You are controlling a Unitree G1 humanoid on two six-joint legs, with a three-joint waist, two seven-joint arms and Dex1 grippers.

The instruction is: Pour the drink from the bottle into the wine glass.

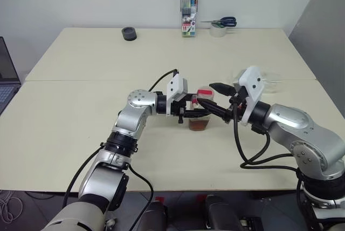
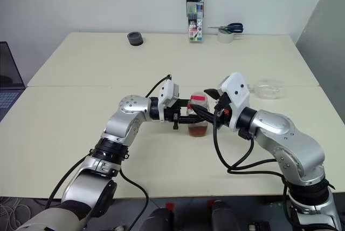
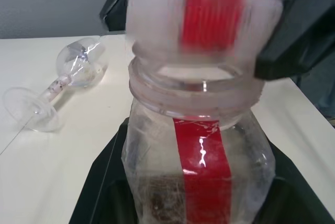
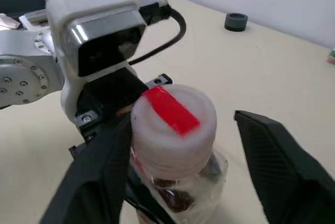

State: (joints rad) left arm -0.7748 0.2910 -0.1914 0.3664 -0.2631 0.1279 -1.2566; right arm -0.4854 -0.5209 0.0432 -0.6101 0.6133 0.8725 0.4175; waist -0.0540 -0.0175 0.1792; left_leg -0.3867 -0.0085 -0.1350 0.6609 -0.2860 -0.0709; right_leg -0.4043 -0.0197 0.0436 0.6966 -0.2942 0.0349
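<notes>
Two grippers are working the bottle mid-table: my left gripper is clamping its body while my right gripper is straddling the cap, jaws partly apart, risking slippage, spilling drink.

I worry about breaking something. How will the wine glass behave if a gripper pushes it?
The wine glass lies on its side on the table, so its rounded bowl would probably roll in an arc around the foot. It looks thin-walled and clear, likely light and possibly fragile.
</notes>
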